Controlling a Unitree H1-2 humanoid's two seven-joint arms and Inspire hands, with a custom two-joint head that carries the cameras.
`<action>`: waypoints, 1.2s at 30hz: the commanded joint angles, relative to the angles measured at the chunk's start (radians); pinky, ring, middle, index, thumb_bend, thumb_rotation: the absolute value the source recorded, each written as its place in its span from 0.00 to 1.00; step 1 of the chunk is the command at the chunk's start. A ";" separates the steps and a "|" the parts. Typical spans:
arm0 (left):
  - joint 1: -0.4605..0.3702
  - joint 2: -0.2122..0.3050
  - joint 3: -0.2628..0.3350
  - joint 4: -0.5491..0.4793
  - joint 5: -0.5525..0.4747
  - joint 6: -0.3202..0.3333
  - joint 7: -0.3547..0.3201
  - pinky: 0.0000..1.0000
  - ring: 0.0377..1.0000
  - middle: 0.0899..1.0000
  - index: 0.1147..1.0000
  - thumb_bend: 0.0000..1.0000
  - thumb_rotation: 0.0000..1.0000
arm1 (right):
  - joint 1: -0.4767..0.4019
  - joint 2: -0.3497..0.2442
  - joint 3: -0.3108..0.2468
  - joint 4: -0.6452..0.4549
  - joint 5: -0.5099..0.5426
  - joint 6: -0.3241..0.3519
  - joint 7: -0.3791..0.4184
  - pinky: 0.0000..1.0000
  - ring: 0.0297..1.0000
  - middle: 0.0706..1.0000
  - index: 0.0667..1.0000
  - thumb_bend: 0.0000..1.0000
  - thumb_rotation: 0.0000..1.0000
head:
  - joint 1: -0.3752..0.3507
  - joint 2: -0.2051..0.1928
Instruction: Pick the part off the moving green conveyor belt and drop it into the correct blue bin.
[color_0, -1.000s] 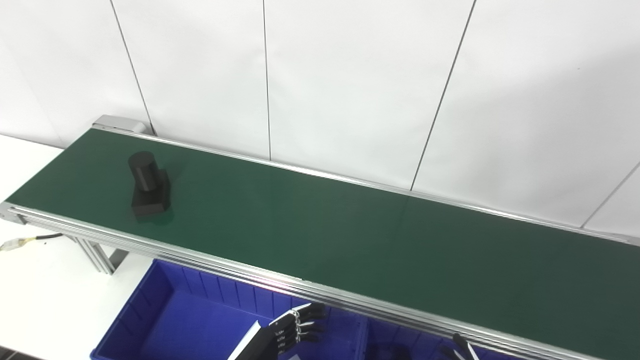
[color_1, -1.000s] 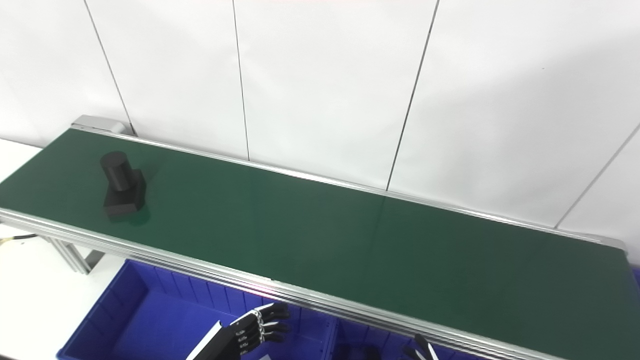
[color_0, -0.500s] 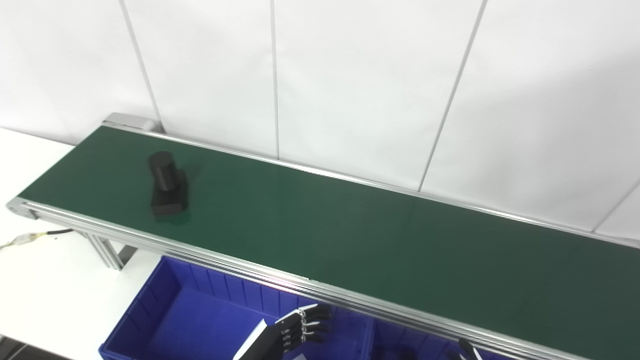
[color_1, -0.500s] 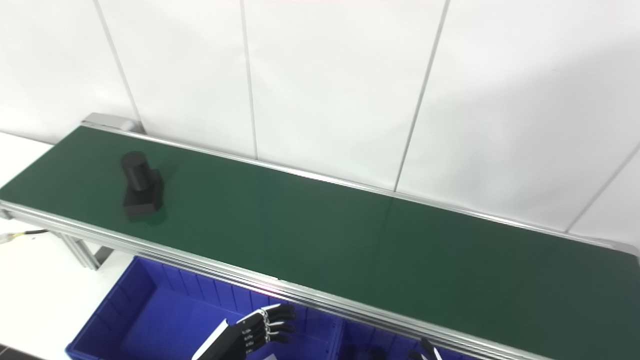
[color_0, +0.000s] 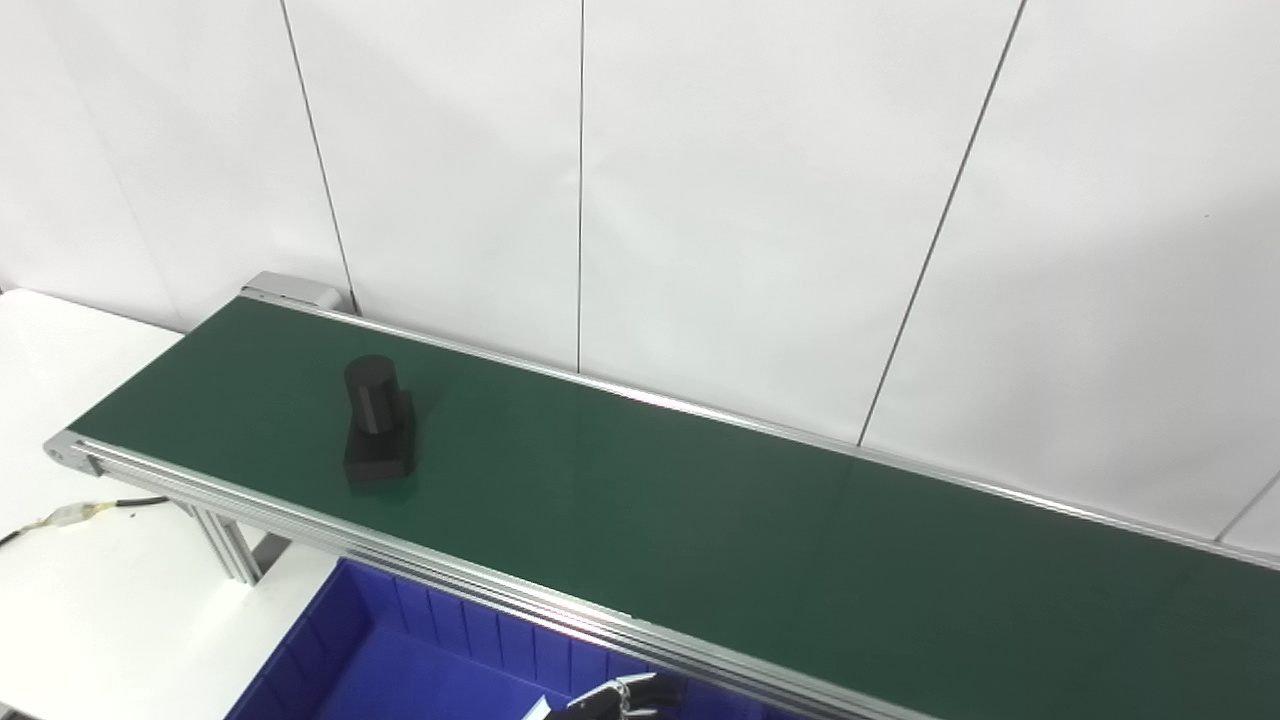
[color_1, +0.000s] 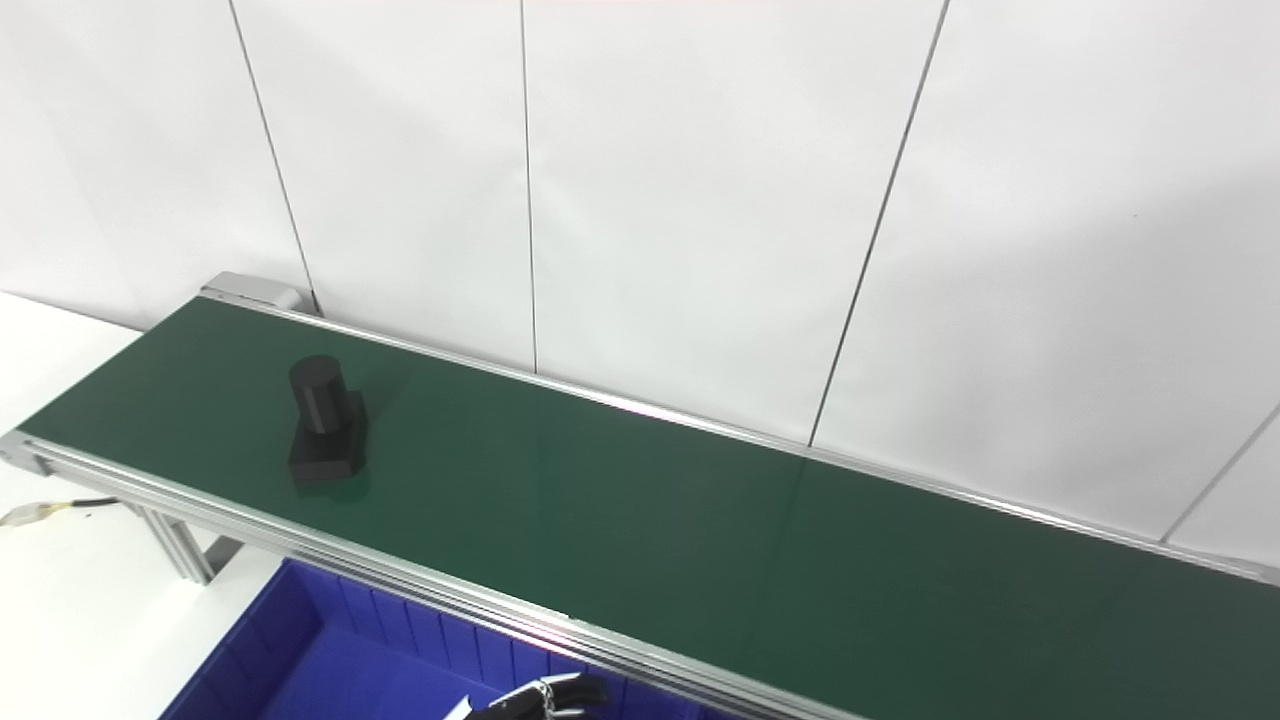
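The black part (color_0: 377, 422), a cylinder on a block base, rides the green conveyor belt (color_0: 700, 520) near its left end, well apart from the robot. Only the left hand (color_0: 620, 697) shows, low over the blue bin (color_0: 400, 670), fingers (color_1: 570, 690) apart and empty; the right hand is out of view. This looks like the waiting step: the next move calls for timing a reach as the part nears.

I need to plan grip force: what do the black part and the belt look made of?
Black part: matte black, probably plastic; no glints. A cylinder on a blocky base.
Green conveyor belt: smooth rubber-like sheet with faint sheen. Its side rails look like bare aluminium.
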 joint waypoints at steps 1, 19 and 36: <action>-0.015 -0.004 0.000 -0.028 0.007 -0.043 0.009 0.72 0.76 0.81 0.80 0.95 0.06 | -0.004 0.003 -0.008 -0.029 -0.001 -0.060 0.001 0.73 0.79 0.84 0.94 0.84 0.07 | -0.001 0.000; -0.010 -0.006 0.008 -0.039 0.030 -0.044 0.027 0.72 0.76 0.80 0.78 0.95 0.12 | 0.015 0.033 -0.048 -0.310 -0.044 -0.060 -0.066 0.61 0.69 0.76 0.83 0.94 0.23 | -0.020 0.004; -0.006 -0.004 0.010 -0.044 0.027 -0.044 0.027 0.71 0.76 0.80 0.78 0.96 0.13 | -0.052 0.064 -0.116 -0.373 -0.105 -0.052 -0.079 0.59 0.70 0.76 0.80 0.93 0.35 | -0.051 0.010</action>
